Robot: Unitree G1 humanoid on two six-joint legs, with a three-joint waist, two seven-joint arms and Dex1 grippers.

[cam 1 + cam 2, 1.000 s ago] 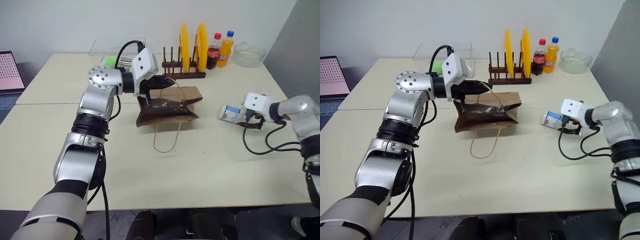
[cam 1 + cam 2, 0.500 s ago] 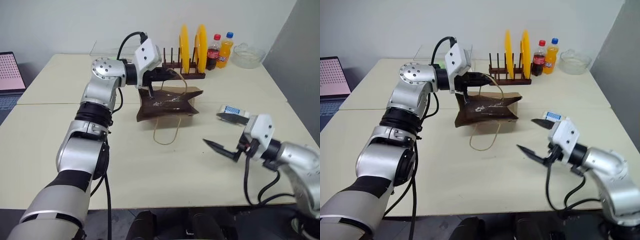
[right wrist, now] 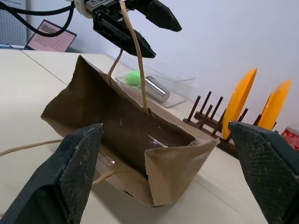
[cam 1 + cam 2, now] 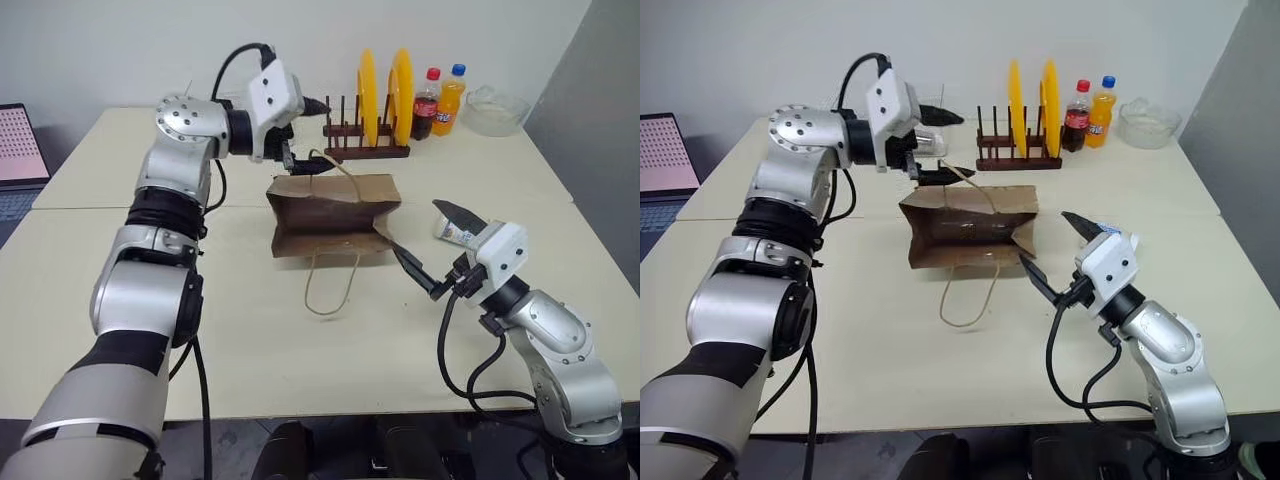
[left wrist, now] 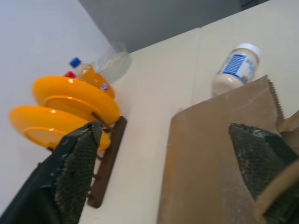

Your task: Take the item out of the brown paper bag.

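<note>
- Now the left gripper (image 4: pixel 303 137), upper centre of the head view, has let go: jaws spread, the bag's upper handle (image 3: pixel 133 51) merely draped between them.
- Meanwhile the brown paper bag (image 4: pixel 332 214) has settled mid-frame on the table (image 4: pixel 300 350).
- Its mouth faces the right gripper (image 4: pixel 432 245), which has swung in with jaws wide and empty.
- One white bottle (image 5: pixel 236 68) already lies outside, so the task looks nearly or fully done.

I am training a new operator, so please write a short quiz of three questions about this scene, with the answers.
1. True or false: the right gripper is shut.
2. The open end of the paper bag faces: A toward the right gripper, B straight up, C toward the robot's left.
3. How many yellow plates stand in the wooden rack?
Key: 1 false; 2 A; 3 two.
</note>
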